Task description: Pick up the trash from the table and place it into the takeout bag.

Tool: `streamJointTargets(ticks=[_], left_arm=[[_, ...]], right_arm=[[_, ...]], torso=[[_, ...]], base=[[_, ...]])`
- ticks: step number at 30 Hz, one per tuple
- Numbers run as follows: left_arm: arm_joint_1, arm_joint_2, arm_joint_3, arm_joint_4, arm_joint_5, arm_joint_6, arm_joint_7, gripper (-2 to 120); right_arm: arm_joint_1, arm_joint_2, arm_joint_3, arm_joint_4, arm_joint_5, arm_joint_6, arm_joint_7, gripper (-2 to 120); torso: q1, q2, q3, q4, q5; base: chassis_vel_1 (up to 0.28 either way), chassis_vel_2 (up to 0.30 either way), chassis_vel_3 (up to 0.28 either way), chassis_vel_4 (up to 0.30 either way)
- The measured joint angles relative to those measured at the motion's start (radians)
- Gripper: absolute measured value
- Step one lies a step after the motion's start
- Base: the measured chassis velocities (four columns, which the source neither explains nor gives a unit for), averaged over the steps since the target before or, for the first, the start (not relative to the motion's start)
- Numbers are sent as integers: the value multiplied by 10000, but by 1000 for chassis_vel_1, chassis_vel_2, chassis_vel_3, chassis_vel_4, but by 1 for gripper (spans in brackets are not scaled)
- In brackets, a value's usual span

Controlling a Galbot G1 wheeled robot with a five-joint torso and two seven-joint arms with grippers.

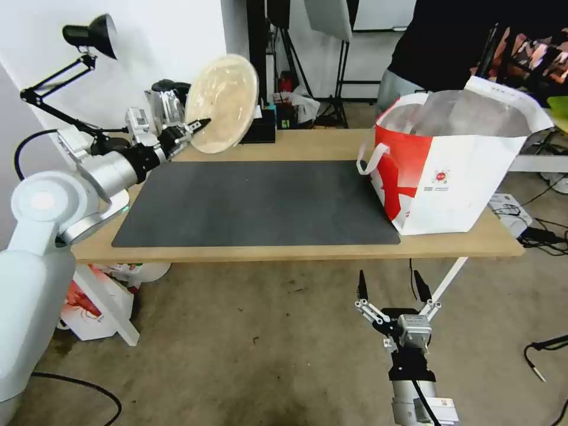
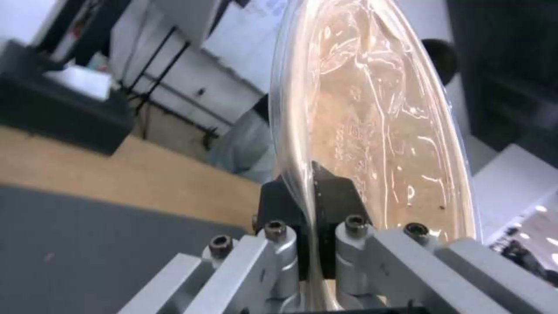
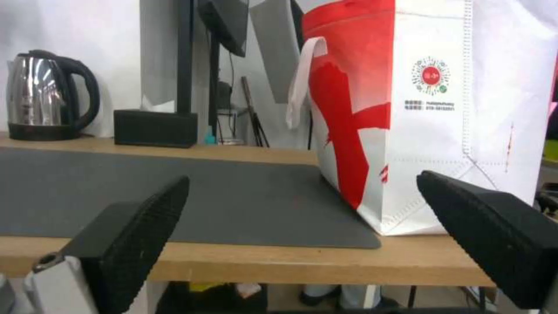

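The trash I see is a round tan lidded bowl (image 1: 223, 103) (image 2: 372, 117), lifted off the table (image 1: 296, 251) and tipped up on its edge over the back left corner. My left gripper (image 1: 198, 126) (image 2: 311, 183) is shut on the bowl's rim. The takeout bag (image 1: 449, 171) (image 3: 436, 109), white with a red side panel and foil lining, stands open at the table's right end, partly on the dark grey mat (image 1: 254, 201). My right gripper (image 1: 390, 287) (image 3: 302, 181) hangs open and empty in front of the table's front edge, facing the bag.
A steel kettle (image 3: 46, 96) and a black box (image 3: 156, 127) stand along the table's back edge. A black desk lamp (image 1: 89, 35) reaches over the left end. A red-and-white box (image 1: 94, 302) lies on the floor under the table's left side.
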Motion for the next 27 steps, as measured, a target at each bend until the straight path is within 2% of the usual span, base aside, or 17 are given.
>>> streamJointTargets(ticks=[1, 2, 5, 6, 8, 15, 17, 24, 27], left_arm=[[0, 0, 0, 0, 0, 0, 0, 0], [-60, 4, 86, 79, 129, -114, 318, 0], [-436, 52, 611, 457, 715, -678, 1797, 0], [-436, 52, 611, 457, 715, -678, 1797, 0], [-694, 99, 916, 642, 938, -823, 2269, 0], [-1370, 77, 1719, 1069, 1356, -1149, 2941, 0], [-1586, 18, 2071, 1203, 1400, -1401, 3396, 0], [-1955, -236, 2611, 1554, 1732, -1601, 4098, 0], [-2245, -443, 3072, 1838, 2559, -1724, 5072, 0]], right_arm=[[0, 0, 0, 0, 0, 0, 0, 100], [0, 0, 0, 0, 0, 0, 0, 100], [0, 0, 0, 0, 0, 0, 0, 100], [0, 0, 0, 0, 0, 0, 0, 100], [0, 0, 0, 0, 0, 0, 0, 100], [0, -1, 0, 0, 0, 0, 0, 100], [0, 0, 0, 0, 0, 0, 0, 100], [0, 0, 0, 0, 0, 0, 0, 100], [0, 0, 0, 0, 0, 0, 0, 100]], torso=[[0, 0, 0, 0, 0], [0, 0, 0, 1, 2], [0, -3, -1, -1, 1], [0, -3, -1, -1, 1], [0, -3, 0, 0, 2], [0, -3, 0, -2, 3], [0, -3, 0, -1, 3], [1, -1, -1, 0, 2], [0, -1, -1, 0, 2]], base=[[0, 0, 0, 0], [0, 0, 0, 0], [0, 0, 0, 0], [0, 0, 0, 0], [0, 0, 0, 0], [0, 0, 0, 0], [0, 0, 0, 0], [0, 0, 0, 0], [0, 0, 0, 0]])
